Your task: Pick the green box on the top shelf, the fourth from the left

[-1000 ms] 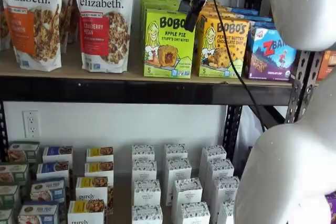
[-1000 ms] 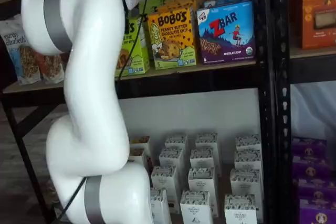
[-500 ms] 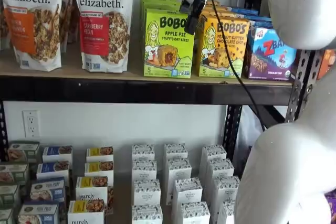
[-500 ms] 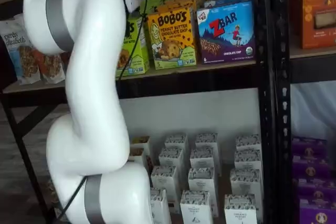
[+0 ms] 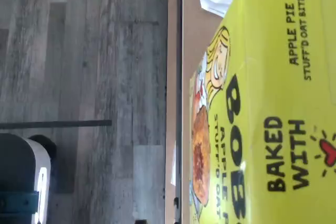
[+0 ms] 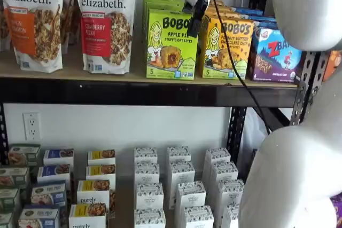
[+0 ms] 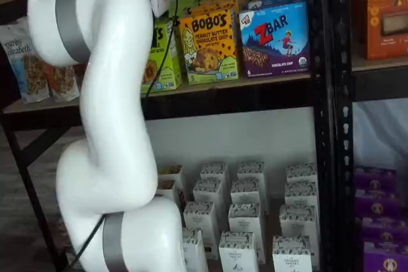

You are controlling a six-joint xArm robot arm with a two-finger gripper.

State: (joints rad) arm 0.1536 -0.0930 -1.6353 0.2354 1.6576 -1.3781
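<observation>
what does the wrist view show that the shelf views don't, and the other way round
Only the wrist view shows the green box's top panel, printed "baked with", and the grey plank floor beyond the top shelf's edge. Only the shelf views show the orange Bobo's box, the ZBar box, the small white cartons on the level below, and the gripper hanging by the green box. Both share the green box and a granola bag on the top shelf.

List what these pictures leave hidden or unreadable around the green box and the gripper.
- Gripper: in a shelf view one black finger shows side-on, so no gap can be judged.
- Green box: in a shelf view the white arm covers most of its front.
- Green box: in the wrist view, cut off by the frame.
</observation>
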